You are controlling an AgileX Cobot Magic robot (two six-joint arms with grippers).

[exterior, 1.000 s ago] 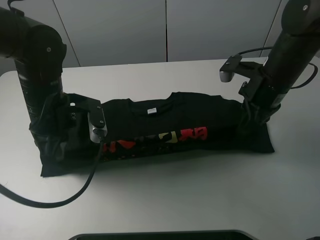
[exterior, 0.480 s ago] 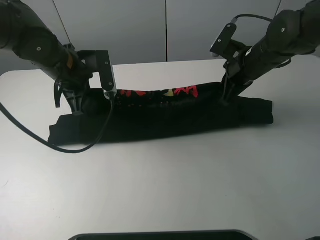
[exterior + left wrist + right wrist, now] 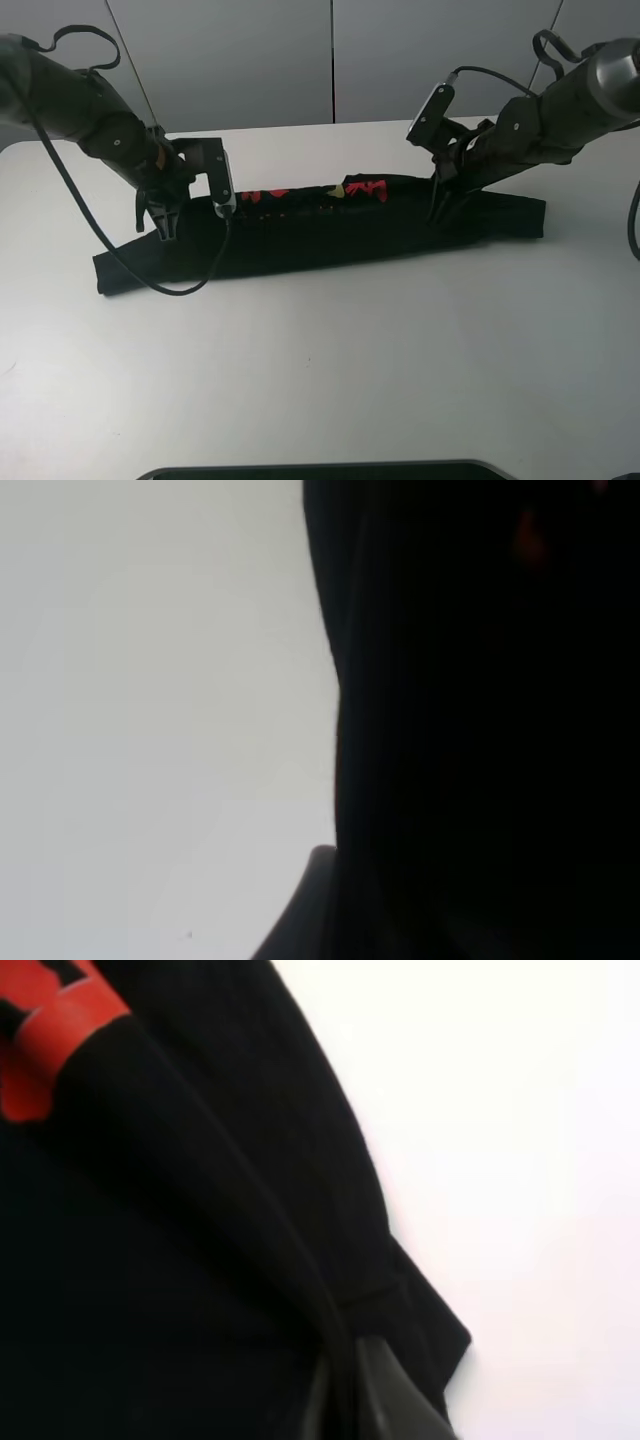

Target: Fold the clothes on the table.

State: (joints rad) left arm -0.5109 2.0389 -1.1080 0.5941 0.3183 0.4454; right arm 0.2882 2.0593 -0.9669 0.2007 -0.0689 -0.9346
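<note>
A black T-shirt with a red print lies folded into a long narrow strip across the white table. My left gripper points down onto the strip's left part, at its far edge. My right gripper points down onto the right part, just right of the print. Both look shut on the shirt's cloth. In the left wrist view black cloth fills most of the picture. In the right wrist view a ridge of cloth runs between the two fingers, with the red print nearby.
A black cable from the left arm loops over the table in front of the shirt's left end. A grey wall panel stands behind the table's far edge. A dark edge shows at the front.
Both grippers carried the shirt's near edge up and over to the far side and lowered it. The shirt went from a wider strip to a narrow strip lying flat.
</note>
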